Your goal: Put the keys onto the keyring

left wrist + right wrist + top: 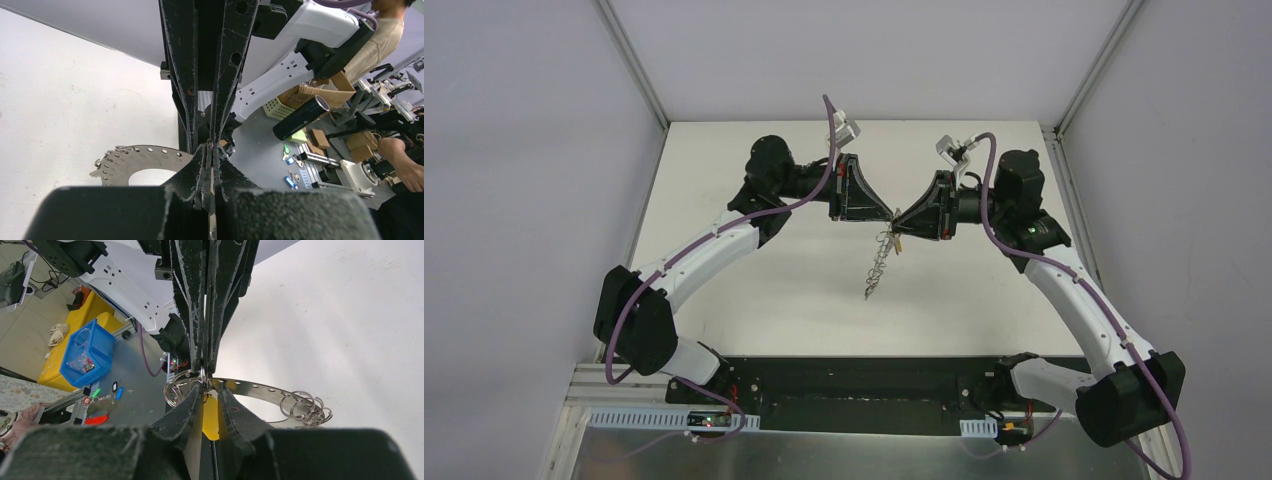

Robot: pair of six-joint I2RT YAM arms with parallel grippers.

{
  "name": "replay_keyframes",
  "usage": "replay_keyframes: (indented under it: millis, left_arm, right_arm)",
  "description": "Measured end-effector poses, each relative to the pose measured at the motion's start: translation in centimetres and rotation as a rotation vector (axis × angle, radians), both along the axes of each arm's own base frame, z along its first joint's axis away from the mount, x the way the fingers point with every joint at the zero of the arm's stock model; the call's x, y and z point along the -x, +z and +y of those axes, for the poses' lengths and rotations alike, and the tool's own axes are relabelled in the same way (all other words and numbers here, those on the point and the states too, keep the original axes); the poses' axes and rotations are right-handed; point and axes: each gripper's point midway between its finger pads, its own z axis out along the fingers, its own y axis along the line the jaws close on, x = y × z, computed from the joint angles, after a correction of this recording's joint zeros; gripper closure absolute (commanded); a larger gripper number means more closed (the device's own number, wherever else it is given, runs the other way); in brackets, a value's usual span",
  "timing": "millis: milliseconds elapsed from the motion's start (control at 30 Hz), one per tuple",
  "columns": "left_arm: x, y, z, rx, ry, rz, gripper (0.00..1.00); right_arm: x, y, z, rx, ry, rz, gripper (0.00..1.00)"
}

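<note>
Flat grey holed keyring [255, 389] with wire rim loops hangs in mid-air, yellow key [210, 417] at its top.

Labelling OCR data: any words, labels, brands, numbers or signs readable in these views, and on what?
No text can be read in any of the three views.
keyring: faint marks beside its punched holes, too small and blurred to read.
Arms and background bench clutter: no legible label.
</note>
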Motion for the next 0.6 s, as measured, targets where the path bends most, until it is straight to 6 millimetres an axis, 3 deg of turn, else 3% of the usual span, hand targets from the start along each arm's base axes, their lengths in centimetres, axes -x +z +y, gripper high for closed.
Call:
replay_keyframes:
  millis: [300,500,600]
  left_arm:
    - [-0.01,0.0,0.0,0.0,0.0,0.0,1.0]
    - [-0.02,-0.06,0.01,-0.002,0.0,-0.001,1.0]
    - [-0.04,-0.7,0.03,-0.021,-0.002,-0.007,0.89]
  right_arm:
    - [0.28,0.25,0.16,-0.009,0.015,0.013,1.0]
    - [0.29,0.14,0.14,-0.006,0.015,0.018,1.0]
    - [0.29,-0.37,-0.06,0.026,0.008,0.004,1.0]
